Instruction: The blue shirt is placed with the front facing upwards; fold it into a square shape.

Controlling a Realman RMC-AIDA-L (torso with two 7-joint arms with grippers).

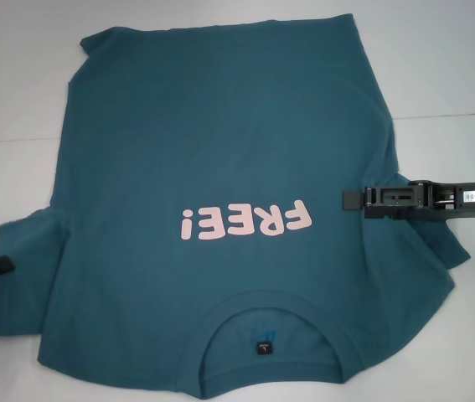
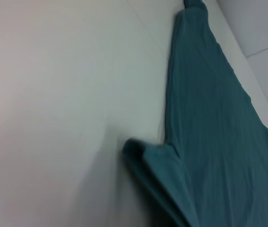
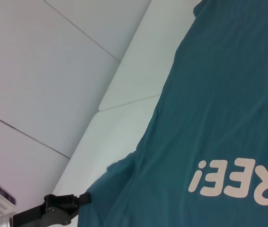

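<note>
The blue shirt (image 1: 220,142) lies flat, front up, on the white table (image 1: 446,67). Its collar (image 1: 212,322) with a small dark label (image 1: 264,344) is nearest me, so the pink "FREE!" lettering (image 1: 245,224) reads upside down. My right gripper (image 1: 348,199) reaches in from the right, over the shirt's right side by the sleeve, level with the lettering. My left gripper (image 1: 4,265) is at the far left, at the edge of the left sleeve (image 1: 28,268). It also shows in the right wrist view (image 3: 84,198), touching that sleeve (image 3: 110,184). The left wrist view shows the rumpled sleeve (image 2: 157,175).
The white table surface (image 2: 53,94) is bare to the left of the shirt, and beyond the hem (image 1: 220,38) at the far side. Panel seams cross the table (image 3: 124,101). The shirt's collar end reaches the near table edge.
</note>
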